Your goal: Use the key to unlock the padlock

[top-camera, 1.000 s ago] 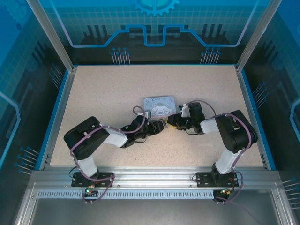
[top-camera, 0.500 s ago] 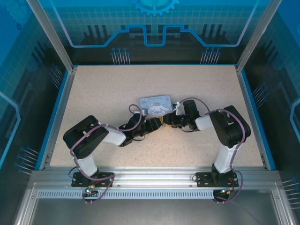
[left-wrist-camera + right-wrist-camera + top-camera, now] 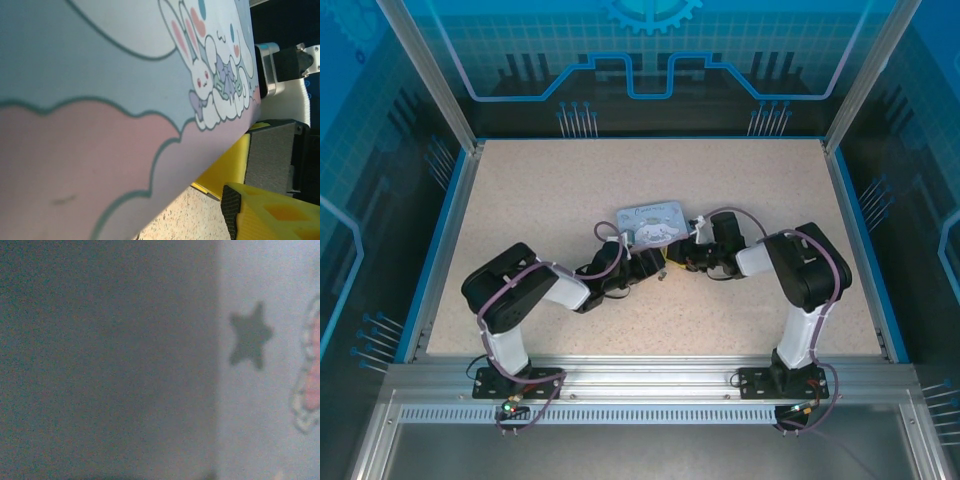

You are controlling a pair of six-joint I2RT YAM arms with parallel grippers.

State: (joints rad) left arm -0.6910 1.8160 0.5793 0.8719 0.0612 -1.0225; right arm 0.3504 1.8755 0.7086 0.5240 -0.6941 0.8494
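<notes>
a speckled beige table (image 3: 540, 200) inside a blue-walled enclosure is being viewed from above. two black-and-white arms are being bent inward from the near edge, their tips being brought close together just in front of a pale blue cartoon tin (image 3: 653, 221) near the middle of the table. the tin is being shown slightly askew. the left gripper (image 3: 647, 262) is being seen at the tin's near edge, and the right gripper (image 3: 682, 256) just beside the tin's near right corner. a small yellow glint is being caught between the two (whether it is a finger or the padlock cannot be told).

from the left wrist, the tin's lid, with a white rabbit-like figure and a pink cloud, is being shown very close to the lens, slanting above the table. one yellow finger (image 3: 280, 217) with a black pad is being seen at the lower right, beside the tin's edge, with a yellow and grey block beyond it. how wide the left fingers are being held, and whether anything is being gripped, cannot be told.

from the right wrist, a blurred pale blue surface with a dark star (image 3: 250, 340) is being shown right against the lens, its left part in shadow; the state of the right fingers cannot be told either. the padlock and the key are too small to be made out, so where they are lying cannot be told.
</notes>
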